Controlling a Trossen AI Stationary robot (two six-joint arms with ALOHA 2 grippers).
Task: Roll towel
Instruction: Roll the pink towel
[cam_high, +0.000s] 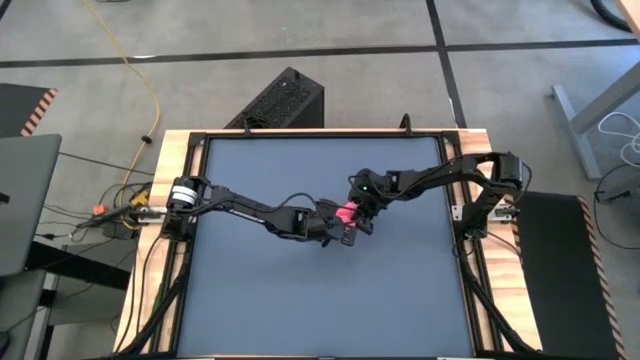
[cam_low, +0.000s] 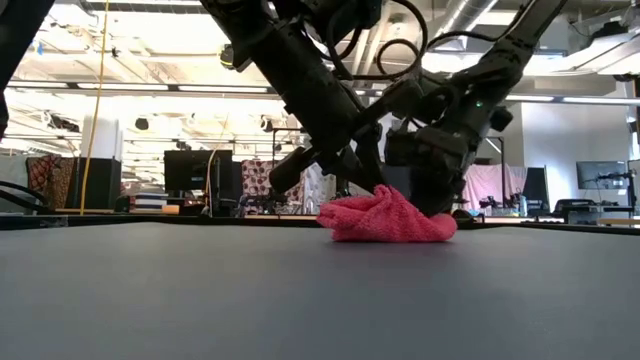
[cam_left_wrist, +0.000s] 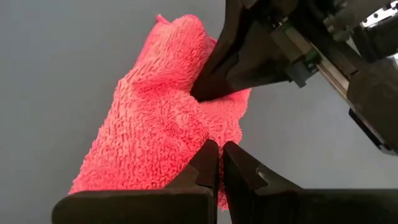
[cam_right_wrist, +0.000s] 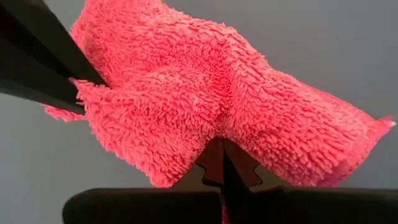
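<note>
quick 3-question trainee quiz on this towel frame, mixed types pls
1. True or false: the towel lies flat and spread out on the mat.
2. Which tools pinch the towel? A) left only B) right only C) both
3. Fill in: the towel sits near the mat's ____.

Key: 1 false, it is bunched. 2 C: left tool and right tool are both shut on it. 3 middle.

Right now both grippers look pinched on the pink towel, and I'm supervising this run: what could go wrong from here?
1. The left gripper and right gripper are both shut on the towel close together, so pulling apart could tug a fold loose or the fingers could collide.
2. The towel sits bunched on the mat, not a tidy roll; it may slump open on release.
</note>
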